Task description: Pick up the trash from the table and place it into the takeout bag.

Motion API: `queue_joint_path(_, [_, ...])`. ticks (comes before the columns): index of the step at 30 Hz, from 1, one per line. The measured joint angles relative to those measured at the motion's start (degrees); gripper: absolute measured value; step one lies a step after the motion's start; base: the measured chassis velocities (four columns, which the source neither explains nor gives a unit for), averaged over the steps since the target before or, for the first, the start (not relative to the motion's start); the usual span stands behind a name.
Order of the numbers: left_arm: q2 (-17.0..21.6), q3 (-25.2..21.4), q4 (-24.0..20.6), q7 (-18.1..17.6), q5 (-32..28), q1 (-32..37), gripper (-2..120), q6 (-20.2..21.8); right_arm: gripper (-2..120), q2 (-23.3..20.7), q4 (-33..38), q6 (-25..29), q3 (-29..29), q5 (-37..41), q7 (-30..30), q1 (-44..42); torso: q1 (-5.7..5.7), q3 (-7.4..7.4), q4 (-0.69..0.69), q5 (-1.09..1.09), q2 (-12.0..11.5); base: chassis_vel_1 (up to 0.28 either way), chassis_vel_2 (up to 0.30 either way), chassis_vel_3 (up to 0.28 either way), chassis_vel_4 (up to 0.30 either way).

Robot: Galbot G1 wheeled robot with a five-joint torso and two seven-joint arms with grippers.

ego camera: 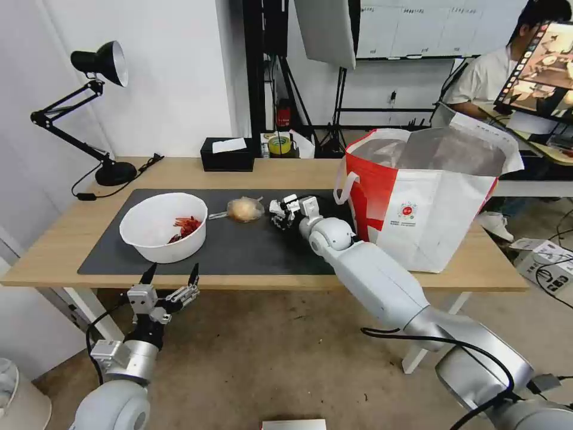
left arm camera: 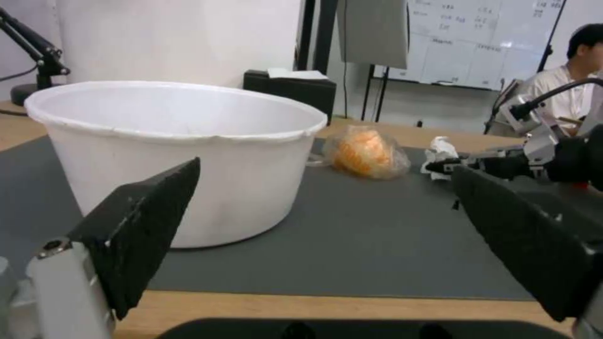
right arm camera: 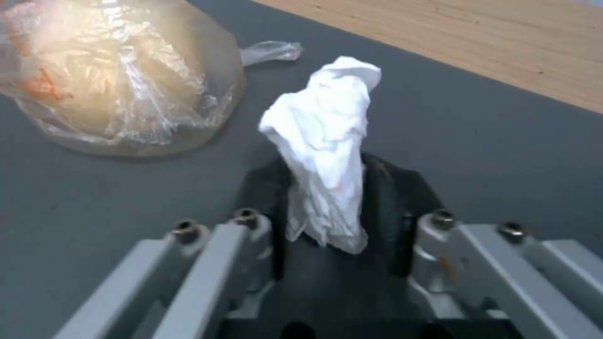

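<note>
Right wrist view: the right end effector (right arm camera: 327, 207) is pinching the crumpled tissue (right arm camera: 327, 141) betw. its two dark pads; the tissue's upper part sticks out past the fingertips, over the grey mat (right arm camera: 502, 155). The bagged bun (right arm camera: 119, 80) lies just beside the tissue on the mat, apart from the pads.

Head view: right arm reaches across the desk (ego camera: 54, 251) to mid-mat, end effector (ego camera: 282, 215) low over the mat (ego camera: 250, 251), betw. the bagged bun (ego camera: 245, 209) and the takeout bag (ego camera: 427, 197). Bag stands upright at the desk's right end, mouth open, foil lining showing, partly on the mat's right edge, near the right wrist. White bowl (ego camera: 162, 230) w/ red shells (ego camera: 186, 227) sits on the mat's left part, well apart from the right end effector.

Left end effector (ego camera: 170, 276) hangs just off the desk's front edge, in front of the bowl, fingers spread, holding nothing. Left wrist view: bowl (left arm camera: 182, 155) close ahead betw. the spread fingers (left arm camera: 141, 226), not touching; bun (left arm camera: 364, 153) and tissue (left arm camera: 440, 150) farther back, w/ the right end effector (left arm camera: 440, 165) at the tissue.

Black tissue box (ego camera: 228, 154) and desk lamp (ego camera: 89, 107) stand at the desk's far side.
</note>
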Motion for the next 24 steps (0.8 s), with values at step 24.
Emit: queue_joint_path(24, [0.3,-0.3,-1.1,-0.2,0.0,0.3,100,-0.1,0,-9.1,20.6,0.1,4.0,0.6,3.0,-8.7,0.00,-0.01,0.00,0.00,0.0,0.000,0.000,0.000,0.000])
